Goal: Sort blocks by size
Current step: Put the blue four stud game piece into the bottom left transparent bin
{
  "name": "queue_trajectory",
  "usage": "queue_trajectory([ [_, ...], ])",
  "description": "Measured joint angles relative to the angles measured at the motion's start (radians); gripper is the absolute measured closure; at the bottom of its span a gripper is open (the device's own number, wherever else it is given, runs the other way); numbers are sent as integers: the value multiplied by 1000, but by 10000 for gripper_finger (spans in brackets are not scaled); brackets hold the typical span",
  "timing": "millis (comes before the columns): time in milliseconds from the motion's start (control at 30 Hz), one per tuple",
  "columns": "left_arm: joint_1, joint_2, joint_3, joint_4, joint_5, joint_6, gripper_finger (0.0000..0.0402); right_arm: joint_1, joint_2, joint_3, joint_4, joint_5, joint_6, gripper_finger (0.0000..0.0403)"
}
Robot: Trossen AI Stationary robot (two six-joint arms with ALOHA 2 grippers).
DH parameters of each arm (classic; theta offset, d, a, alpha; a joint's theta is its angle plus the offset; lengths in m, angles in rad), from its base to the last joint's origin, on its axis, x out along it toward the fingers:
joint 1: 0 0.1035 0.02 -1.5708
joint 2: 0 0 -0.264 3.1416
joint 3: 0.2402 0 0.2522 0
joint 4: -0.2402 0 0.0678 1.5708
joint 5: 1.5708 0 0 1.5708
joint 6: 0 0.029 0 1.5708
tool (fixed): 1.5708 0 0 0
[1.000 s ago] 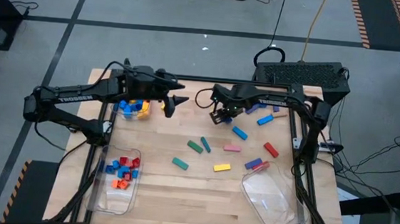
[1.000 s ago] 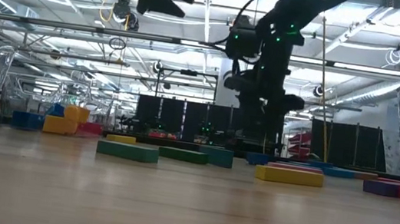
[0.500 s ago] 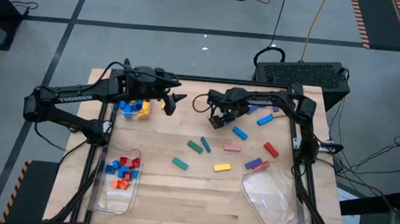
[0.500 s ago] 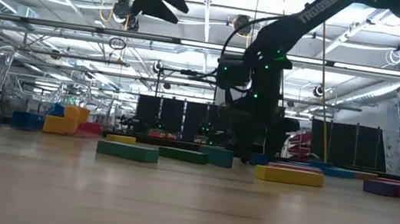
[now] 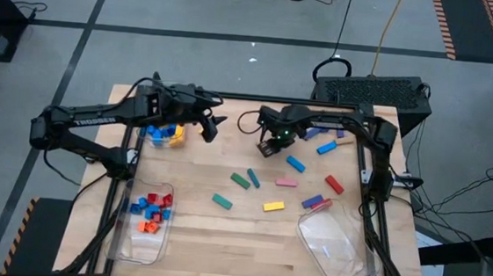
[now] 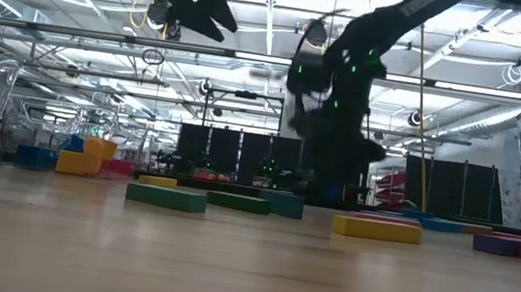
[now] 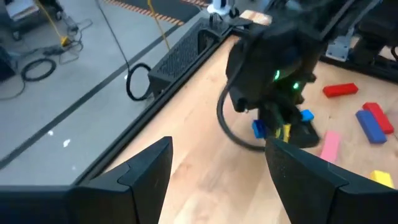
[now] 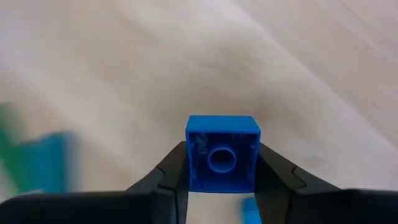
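From above, the wooden desk (image 5: 221, 242) carries loose blocks (image 5: 274, 206) scattered across its right half, among them green, pink, yellow, red and blue pieces. A clear bin (image 5: 144, 224) at the near left holds red, blue and orange bricks; a second clear bin (image 5: 337, 245) lies at the near right. A small pile of blue and yellow blocks (image 5: 164, 132) sits at the far left, under the left arm. The left gripper (image 5: 209, 128) hangs over the far left of the desk, the right gripper (image 5: 271, 144) over the far middle, well apart from the bins

At desk level, a green bar (image 6: 166, 196) and a yellow bar (image 6: 376, 228) lie in front, with the right arm blurred behind them

From the left wrist, the left gripper's (image 7: 217, 168) jaws stand open and hold nothing; beyond them the right gripper (image 7: 277, 127) carries a small blue brick (image 7: 259, 129) above the wood, with a pink bar (image 7: 329, 144) just beside it

From the right wrist, the right gripper's (image 8: 222, 171) jaws are clamped on a blue square brick (image 8: 222, 152), its hollow underside facing the lens
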Motion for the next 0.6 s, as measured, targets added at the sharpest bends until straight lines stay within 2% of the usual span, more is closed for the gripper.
queue_trajectory([
  [200, -9, 51, 0, 61, 79, 164, 143, -9, -148, 0, 197, -231, 0, 292],
  [467, -37, 90, 0, 238, 90, 202, 143, -65, -324, 1, 358, -340, 75, 292],
  [600, -52, 93, 0, 379, 97, 336, 143, -102, -363, 1, 442, -464, 93, 292],
])
